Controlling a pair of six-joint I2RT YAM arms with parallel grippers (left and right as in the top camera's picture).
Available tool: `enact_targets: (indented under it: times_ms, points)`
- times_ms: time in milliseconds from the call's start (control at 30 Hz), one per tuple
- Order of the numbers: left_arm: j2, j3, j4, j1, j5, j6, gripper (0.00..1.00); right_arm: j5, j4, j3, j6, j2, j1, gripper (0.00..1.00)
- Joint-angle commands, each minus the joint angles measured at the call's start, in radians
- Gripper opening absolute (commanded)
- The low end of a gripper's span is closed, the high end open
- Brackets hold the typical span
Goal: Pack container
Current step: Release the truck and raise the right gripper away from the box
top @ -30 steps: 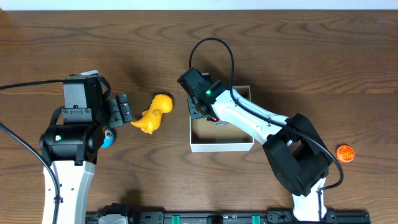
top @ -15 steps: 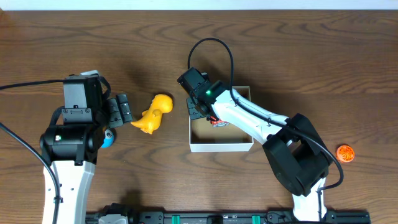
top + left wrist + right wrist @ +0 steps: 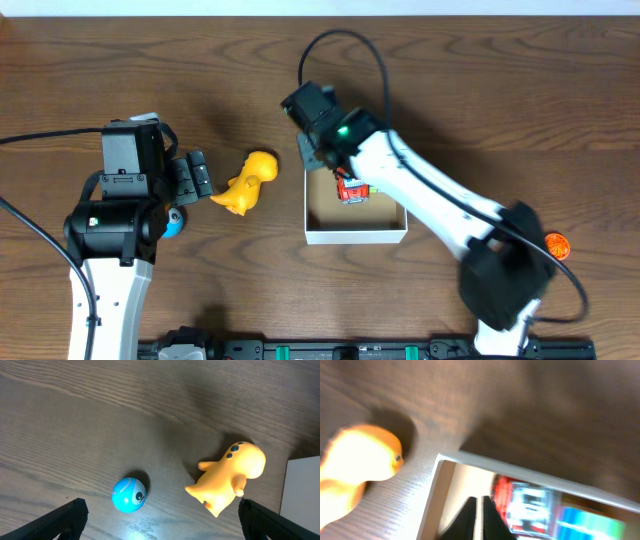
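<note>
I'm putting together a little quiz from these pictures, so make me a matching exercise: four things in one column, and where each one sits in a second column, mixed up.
Things:
1. yellow toy dinosaur
2. blue ball
3. red toy
4. orange round piece

Places:
A. farthest right of the four
B. inside the container
C. farthest left of the four
D. outside, just left of the container

Pairs: 1-D, 2-C, 3-B, 4-A
</note>
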Motion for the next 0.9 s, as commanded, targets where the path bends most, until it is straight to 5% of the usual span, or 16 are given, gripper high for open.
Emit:
enact_targets:
  times_ms: [0,133,267,467,567,867]
  points:
    - [0.0,0.018,-0.003,0.005,-0.001,-0.009,0.98,0.089,-0.035,0.045,-0.018,-0.114,-0.05,0.24]
    - [0.0,0.018,-0.019,0.005,0.018,0.032,0.98,0.089,-0.1,0.045,-0.025,-0.228,-0.151,0.67]
    - [0.0,0.018,-0.041,0.005,0.052,0.113,0.98,0.081,-0.17,0.045,-0.059,-0.32,-0.28,0.98]
    - [0.0,0.019,-0.117,0.005,0.051,0.141,0.98,0.063,-0.328,0.041,0.087,-0.366,-0.509,0.99]
    - [0.0,0.018,-0.179,0.02,0.047,0.056,0.98,0.002,-0.355,0.006,0.094,-0.353,-0.594,0.99]
    - [0.074,0.018,-0.174,0.175,0.049,0.035,0.98,-0.021,-0.262,-0.171,0.092,-0.34,-0.641,0.99]
